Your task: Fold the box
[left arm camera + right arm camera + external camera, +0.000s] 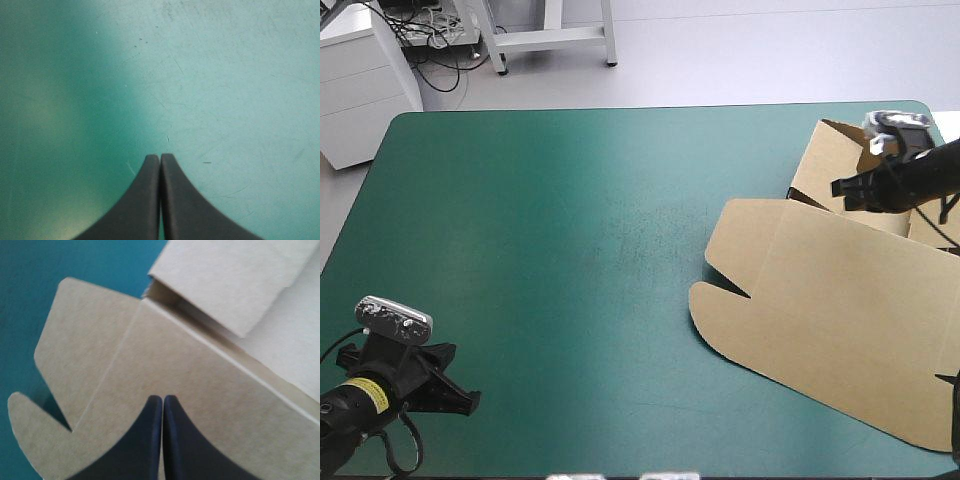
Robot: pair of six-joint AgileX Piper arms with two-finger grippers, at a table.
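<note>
High view: box (840,300) on teal-green cover (570,250), rt.

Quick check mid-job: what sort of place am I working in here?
Likely a robotics lab workstation: a table with a teal-green cover, the brown box part-folded on it, and a white cabinet and loose cables on the floor beyond.

Bright, even overhead light, pale sheen on the teal-green cover (620,190) at the high view's centre, darker toward frame left, thin soft shadow under the brown box (830,300) at its notch, deep shadow under its raised wall in the right wrist view
</note>
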